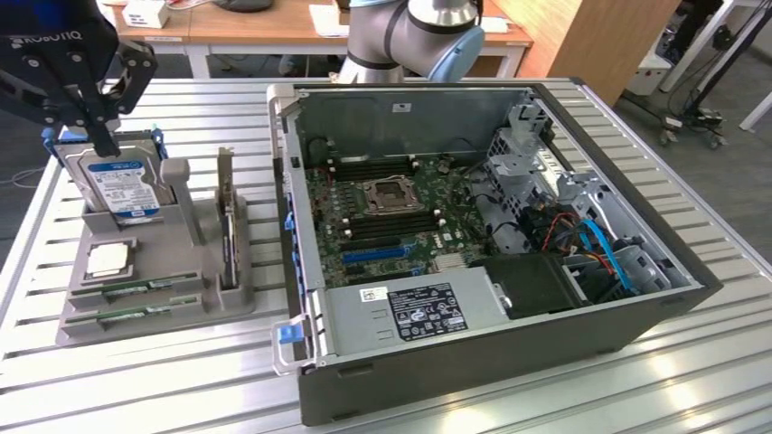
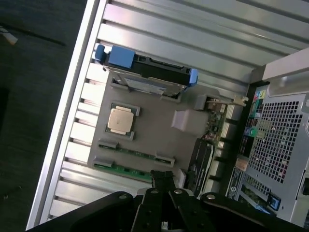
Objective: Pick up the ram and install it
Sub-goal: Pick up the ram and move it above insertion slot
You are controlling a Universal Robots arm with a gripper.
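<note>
Slatted metal table (image 1: 121, 380): grey tray (image 1: 145, 330) holds two slim green ram sticks (image 1: 136, 289).

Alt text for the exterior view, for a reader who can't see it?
A robot gripper, shut and empty, hangs above the hard drive standing in a grey parts holder at the exterior view's left. One ram stick and a second ram stick lie in that holder, beside an open computer case.
</note>
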